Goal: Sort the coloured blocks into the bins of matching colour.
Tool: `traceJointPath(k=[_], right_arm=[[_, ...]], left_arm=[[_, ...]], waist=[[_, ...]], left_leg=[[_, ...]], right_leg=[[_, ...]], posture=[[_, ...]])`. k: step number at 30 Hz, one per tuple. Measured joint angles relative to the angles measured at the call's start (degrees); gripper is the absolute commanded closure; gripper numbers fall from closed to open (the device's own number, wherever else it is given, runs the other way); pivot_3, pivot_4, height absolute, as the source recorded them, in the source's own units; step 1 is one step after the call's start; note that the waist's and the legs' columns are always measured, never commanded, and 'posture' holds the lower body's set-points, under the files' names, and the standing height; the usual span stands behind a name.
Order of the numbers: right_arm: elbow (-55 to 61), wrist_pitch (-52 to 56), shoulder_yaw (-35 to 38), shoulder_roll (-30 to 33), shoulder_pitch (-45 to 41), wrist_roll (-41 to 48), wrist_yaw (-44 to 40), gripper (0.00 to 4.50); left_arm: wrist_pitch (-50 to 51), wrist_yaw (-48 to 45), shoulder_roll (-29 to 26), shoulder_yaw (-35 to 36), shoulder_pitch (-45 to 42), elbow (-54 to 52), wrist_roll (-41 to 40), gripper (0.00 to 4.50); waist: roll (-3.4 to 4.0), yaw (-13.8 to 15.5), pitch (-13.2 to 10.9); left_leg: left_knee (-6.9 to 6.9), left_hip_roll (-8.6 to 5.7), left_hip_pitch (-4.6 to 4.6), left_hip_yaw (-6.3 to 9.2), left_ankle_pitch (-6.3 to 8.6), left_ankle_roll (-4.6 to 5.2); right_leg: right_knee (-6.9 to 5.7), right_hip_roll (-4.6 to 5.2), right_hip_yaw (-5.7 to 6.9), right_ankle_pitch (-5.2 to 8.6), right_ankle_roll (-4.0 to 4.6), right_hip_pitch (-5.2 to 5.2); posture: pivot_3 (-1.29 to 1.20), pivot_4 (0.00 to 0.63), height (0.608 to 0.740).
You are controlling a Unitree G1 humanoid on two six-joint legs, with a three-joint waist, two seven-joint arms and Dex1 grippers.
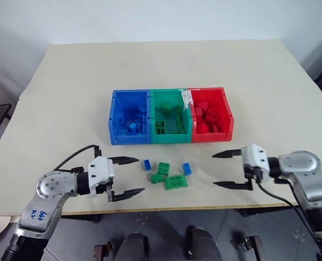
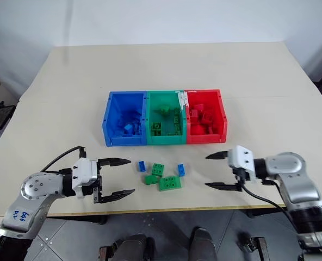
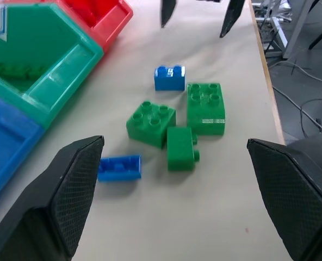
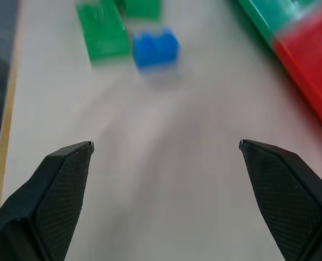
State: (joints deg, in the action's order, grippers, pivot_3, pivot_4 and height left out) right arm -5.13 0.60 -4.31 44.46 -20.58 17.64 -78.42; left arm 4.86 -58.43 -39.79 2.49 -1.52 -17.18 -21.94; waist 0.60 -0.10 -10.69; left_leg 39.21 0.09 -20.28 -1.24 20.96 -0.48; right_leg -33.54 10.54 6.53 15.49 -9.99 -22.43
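Far left, near the front edge of the table (image 1: pixel 68 81): left gripper (image 1: pixel 127 176), jaws spread wide, empty, aimed level toward the loose pile. Just to its right, five stray coloured blocks (image 1: pixel 166 174) lying on the tabletop in front of the bins: a small blue brick (image 1: pixel 147 163) nearest the left fingers, then three green ones bunched and touching, the square green brick (image 1: pixel 163 167), the small green brick (image 1: pixel 158 178) and the larger flat green brick (image 1: pixel 176 182), and a second blue brick (image 1: pixel 187 168) beside them on the right. Behind the pile, side by side and touching: blue bin (image 1: pixel 116 117), green bin (image 1: pixel 169 98), red bin (image 1: pixel 224 111), each already holding bricks of its own colour. Far right: right gripper (image 1: pixel 229 169), also wide and empty, pointing inward at the pile, well apart from it.

Step in hand, by the look of it: between picks, no brick held, most sorting done. Next move probably calls for closing on one of the outlying blue bricks, cleanly clear of the green cluster, then a lift over the blue bin's front wall.
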Motion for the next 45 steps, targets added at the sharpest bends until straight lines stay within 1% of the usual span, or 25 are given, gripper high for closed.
traceJointPath(k=[3, 6, 7, 10, 11, 15, 17, 21, 23, 26, 27, 29, 30, 33, 34, 36, 38, 40, 45], right_arm=[[0.45, 3.23, -4.31, -2.78, -5.08, -2.11, 0.59, 0.01], [-0.77, 3.22, -7.72, -5.30, -7.46, -4.89, 1.35, 0.01], [-2.27, 3.19, -8.98, -5.97, -8.30, -5.91, 1.48, 0.19], [-5.94, 2.66, -11.18, -7.85, -10.11, -8.04, 1.52, 0.83], [-6.49, 2.49, -11.19, -8.49, -10.49, -8.16, 1.61, 1.23], [-7.39, 2.36, -11.51, -9.89, -11.80, -8.17, 0.95, 2.56], [-7.44, 2.35, -11.49, -10.22, -11.86, -8.11, 0.81, 3.06], [-8.27, 4.01, -10.83, -10.39, -12.69, -7.86, 1.27, 3.04], [-8.07, 6.81, -10.06, -10.43, -13.91, -6.93, 1.80, 3.04], [-4.66, 13.91, -8.63, -12.29, -18.20, -4.07, 3.52, 3.04], [-3.41, 17.33, -7.95, -14.14, -20.87, -2.45, 4.89, 3.04], [-3.11, 20.82, -7.31, -19.01, -25.88, -1.03, 8.24, 3.04], [-4.88, 21.27, -7.12, -23.51, -29.84, -1.40, 11.90, 3.04], [-10.81, 20.06, -6.96, -31.89, -37.61, -3.46, 20.06, 3.04], [-12.31, 19.36, -7.07, -33.02, -38.42, -4.07, 21.34, 3.04], [-19.35, 16.37, -8.04, -35.54, -40.88, -6.88, 24.40, 3.04], [-24.72, 14.20, -8.72, -37.20, -42.35, -8.63, 26.23, 2.32], [-29.13, 12.48, -8.73, -38.72, -43.89, -9.06, 26.70, 1.81], [-31.52, 9.16, -8.43, -38.86, -44.79, -9.32, 25.44, 0.08]], left_arm=[[-0.14, -0.09, -0.96, 1.77, 1.77, 0.20, -0.19, 0.00], [-0.24, 0.11, -1.00, 2.94, 2.52, 0.21, -0.21, 0.00], [-0.44, 0.26, -1.00, 3.41, 2.87, 0.17, -0.21, 0.00], [-0.68, 1.63, -0.71, 4.30, 5.21, -0.51, -0.15, 0.00], [-0.66, 2.01, -0.56, 4.30, 5.72, -0.81, -0.15, 0.00], [-0.62, 3.73, -0.02, 4.43, 6.66, -2.74, -0.20, 0.00], [-0.61, 4.42, 0.52, 4.53, 6.69, -2.74, -0.22, 0.00], [-0.21, 6.39, 1.64, 5.68, 6.67, -2.85, -0.70, 0.00], [0.51, 7.72, 2.69, 6.27, 6.66, -2.93, -1.49, 0.00], [2.66, 10.49, 4.36, 8.25, 6.74, -3.84, -3.70, 0.00], [2.96, 11.40, 4.74, 9.28, 7.00, -4.55, -4.18, 0.00], [3.09, 12.54, 5.20, 11.26, 9.01, -5.21, -4.74, 0.00], [3.03, 13.31, 5.69, 12.81, 11.27, -5.28, -4.74, 0.00], [2.56, 14.72, 6.63, 14.75, 15.24, -5.60, -4.66, 0.00], [2.49, 14.96, 6.74, 15.20, 15.92, -5.71, -4.64, 0.00], [1.98, 15.77, 7.17, 16.87, 17.87, -5.90, -4.44, 0.00], [1.64, 16.41, 7.22, 17.87, 18.72, -6.15, -4.25, 0.00], [1.01, 16.69, 7.26, 18.86, 19.47, -6.68, -4.01, 0.00], [0.14, 16.97, 7.26, 19.52, 19.76, -6.78, -3.67, 0.00]], waist=[[-0.02, 0.19, 0.00], [-0.02, 0.50, 0.00], [-0.02, 0.46, 0.00], [-0.02, -0.04, 0.00], [-0.02, -0.09, 0.00], [-0.02, 0.03, 0.00], [-0.02, 0.05, 0.00], [-0.02, -0.10, 0.00], [-0.02, -0.11, 0.00], [-0.02, -0.26, 0.00], [-0.01, -0.62, 0.00], [-0.01, -1.32, 0.01], [-0.01, -2.19, 0.01], [-0.03, -2.69, 0.02], [-0.05, -2.27, 0.04], [-0.14, -1.75, 0.08], [-0.15, -1.58, 0.09], [-0.14, -1.75, 0.08], [-0.13, -2.15, 0.08]], left_leg=[[0.01, -0.01, -0.06, 0.10, 0.00, 0.00], [0.01, -0.03, -0.08, 0.15, 0.00, 0.00], [0.01, -0.03, -0.08, 0.14, 0.00, 0.00], [-0.01, -0.02, -0.07, 0.14, 0.00, -0.01], [-0.02, -0.01, -0.07, 0.14, 0.00, -0.01], [-0.01, -0.01, -0.07, 0.15, 0.00, -0.01], [0.00, -0.01, -0.07, 0.15, 0.00, -0.01], [0.00, -0.01, -0.07, 0.14, 0.00, -0.01], [0.00, -0.01, -0.06, 0.15, 0.00, -0.01], [0.00, 0.03, -0.05, 0.18, 0.01, -0.03], [-0.01, 0.05, -0.05, 0.19, 0.02, -0.05], [-0.02, 0.08, -0.03, 0.23, 0.04, -0.10], [-0.05, 0.08, -0.01, 0.14, 0.05, -0.12], [-0.11, 0.13, -0.02, 0.27, 0.08, -0.18], [-0.11, 0.10, -0.06, 0.41, 0.08, -0.18], [-0.06, 0.02, -0.09, 0.43, 0.10, -0.15], [-0.05, 0.00, -0.12, 0.47, 0.10, -0.15], [-0.08, 0.04, -0.12, 0.45, 0.10, -0.15], [-0.08, 0.09, -0.11, 0.43, 0.10, -0.16]], right_leg=[[-0.01, 0.00, 0.07, 0.00, 0.00, 0.00], [-0.01, 0.00, 0.11, 0.00, 0.00, 0.00], [-0.01, 0.00, 0.11, 0.00, 0.00, 0.00], [-0.03, -0.01, 0.11, 0.00, 0.00, -0.03], [-0.04, -0.01, 0.12, 0.00, 0.00, -0.03], [-0.06, 0.00, 0.12, 0.00, 0.00, -0.02], [-0.06, 0.00, 0.12, 0.00, 0.00, -0.02], [-0.07, 0.00, 0.12, 0.00, 0.00, -0.03], [-0.08, 0.00, 0.12, 0.00, 0.00, -0.03], [-0.16, -0.01, 0.12, 0.00, 0.00, -0.08], [-0.22, -0.03, 0.12, -0.01, 0.01, -0.10], [-0.27, -0.05, 0.14, -0.01, 0.01, -0.12], [-0.31, -0.05, 0.09, 0.00, 0.02, -0.19], [-0.37, -0.08, 0.21, 0.02, 0.05, -0.23], [-0.38, -0.07, 0.31, 0.02, 0.05, -0.20], [-0.33, -0.03, 0.32, 0.02, 0.05, -0.15], [-0.29, -0.03, 0.32, 0.02, 0.05, -0.13], [-0.30, -0.04, 0.33, 0.02, 0.05, -0.16], [-0.30, -0.09, 0.35, 0.02, 0.06, -0.17]], posture=[[0.00, 0.150, 0.740], [0.00, 0.150, 0.740], [0.00, 0.150, 0.740], [0.00, 0.150, 0.740], [0.00, 0.150, 0.740], [0.00, 0.150, 0.740], [0.00, 0.150, 0.740], [0.00, 0.150, 0.740], [0.00, 0.150, 0.740], [0.00, 0.150, 0.740], [0.00, 0.150, 0.740], [0.00, 0.150, 0.740], [0.00, 0.150, 0.740], [0.00, 0.150, 0.740], [0.00, 0.150, 0.740], [0.00, 0.150, 0.740], [0.00, 0.150, 0.740], [0.00, 0.150, 0.740], [0.00, 0.150, 0.740]])
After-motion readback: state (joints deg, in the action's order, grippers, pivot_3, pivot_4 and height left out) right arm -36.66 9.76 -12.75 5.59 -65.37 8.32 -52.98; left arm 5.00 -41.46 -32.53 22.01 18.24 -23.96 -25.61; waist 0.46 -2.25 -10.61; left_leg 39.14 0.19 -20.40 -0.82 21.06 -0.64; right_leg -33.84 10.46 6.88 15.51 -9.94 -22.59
